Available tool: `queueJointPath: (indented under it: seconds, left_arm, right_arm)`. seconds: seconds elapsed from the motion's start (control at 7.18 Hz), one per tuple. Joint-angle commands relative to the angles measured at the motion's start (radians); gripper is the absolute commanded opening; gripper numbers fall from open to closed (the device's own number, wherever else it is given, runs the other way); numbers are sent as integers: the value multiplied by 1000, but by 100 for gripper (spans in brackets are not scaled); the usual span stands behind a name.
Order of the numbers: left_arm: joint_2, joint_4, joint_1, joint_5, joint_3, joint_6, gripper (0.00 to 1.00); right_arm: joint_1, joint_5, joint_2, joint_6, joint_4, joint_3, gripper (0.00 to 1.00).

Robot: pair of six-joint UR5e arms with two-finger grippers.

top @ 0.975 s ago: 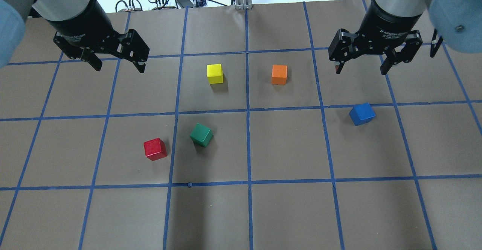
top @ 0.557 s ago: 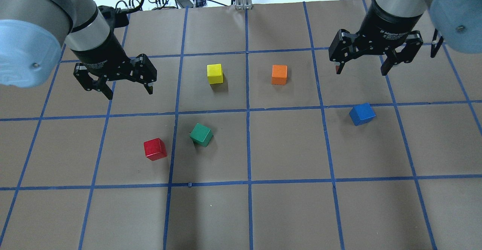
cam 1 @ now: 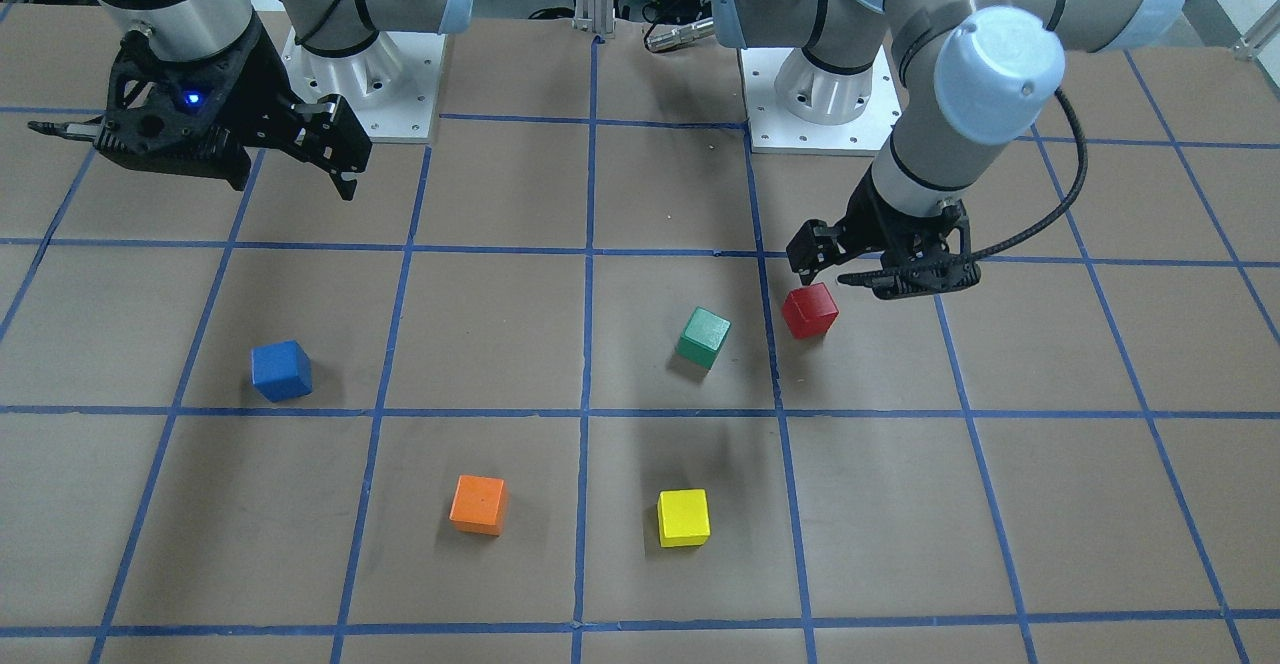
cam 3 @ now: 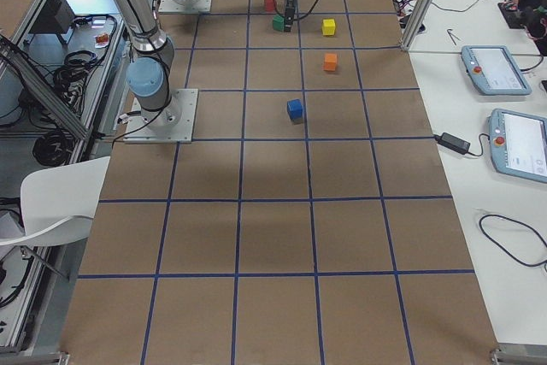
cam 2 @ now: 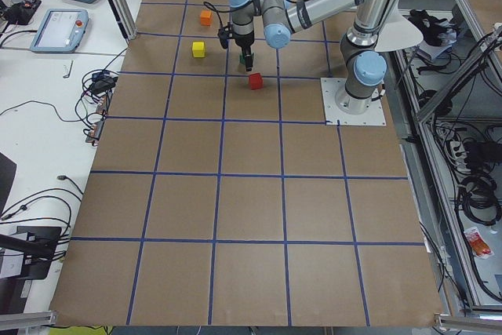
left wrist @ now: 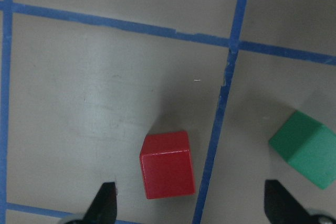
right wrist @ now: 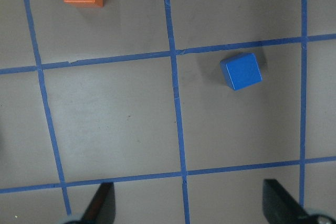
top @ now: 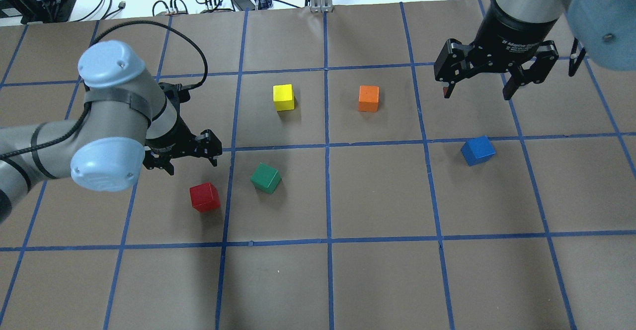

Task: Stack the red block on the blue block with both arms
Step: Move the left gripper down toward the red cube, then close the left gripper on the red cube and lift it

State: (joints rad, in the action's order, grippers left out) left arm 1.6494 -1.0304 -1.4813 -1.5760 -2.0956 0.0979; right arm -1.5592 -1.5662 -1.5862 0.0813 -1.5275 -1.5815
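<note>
Lying well apart: one red block (top: 204, 197), one blue block (top: 477, 150)

— What do we see below us?
— A small matte red cube (left wrist: 167, 164) sitting flat on the brown paper table cover (left wrist: 89, 103).
— And around that red cube?
— A blue tape line (left wrist: 221, 114) runs just to its right. Beyond the line sits a matte green cube (left wrist: 307, 148), turned at an angle and cut off by the frame edge.
— Our left gripper (left wrist: 193, 211)?
— Its black fingertips (left wrist: 103, 205) stand wide apart on either side of the red cube, and neither touches it.
</note>
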Motion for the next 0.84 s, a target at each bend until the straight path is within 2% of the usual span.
queueJointPath:
  seconds: [0.0, 0.28, 0.42, 0.56, 0.7]
  left_arm:
    - [32, 108, 6, 1, -111, 2, 100]
    - [78, 179, 6, -2, -141, 3, 100]
    - [107, 179, 7, -2, -132, 5, 83]
    - [118, 181, 9, 1, -130, -3, 39]
    - [116, 200, 9, 8, -129, 5, 4]
  right_arm:
    - [1, 0, 0, 0, -10, 0, 100]
    - [-1, 0, 0, 0, -6, 0, 100]
    - [-1, 0, 0, 0, -8, 0, 100]
    - [-1, 0, 0, 2, -11, 0, 100]
    - [1, 0, 0, 2, -3, 0, 100]
